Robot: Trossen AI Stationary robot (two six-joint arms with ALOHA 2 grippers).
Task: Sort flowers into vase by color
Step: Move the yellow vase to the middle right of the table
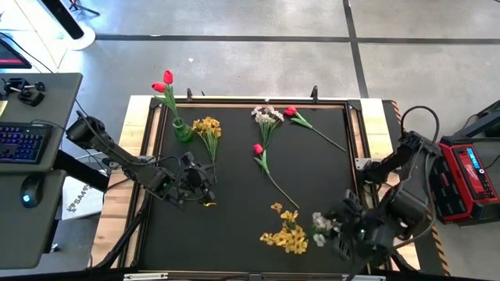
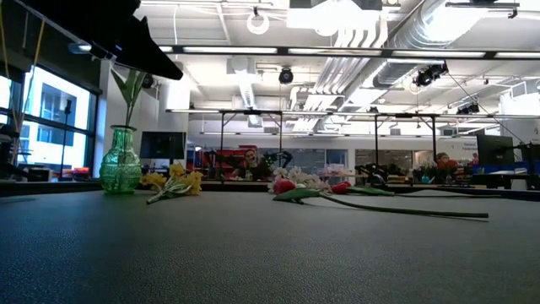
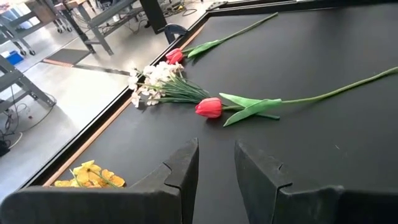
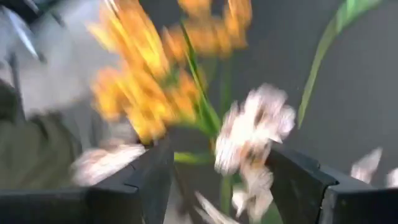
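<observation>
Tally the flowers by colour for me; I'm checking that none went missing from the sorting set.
Red tulips: 4 (2 in the green vase, 2 lying on the table)
Yellow sprays: 2 clusters (the one at the table's front edge may be more than one stem)
White sprays: 2
Total: 8
</observation>
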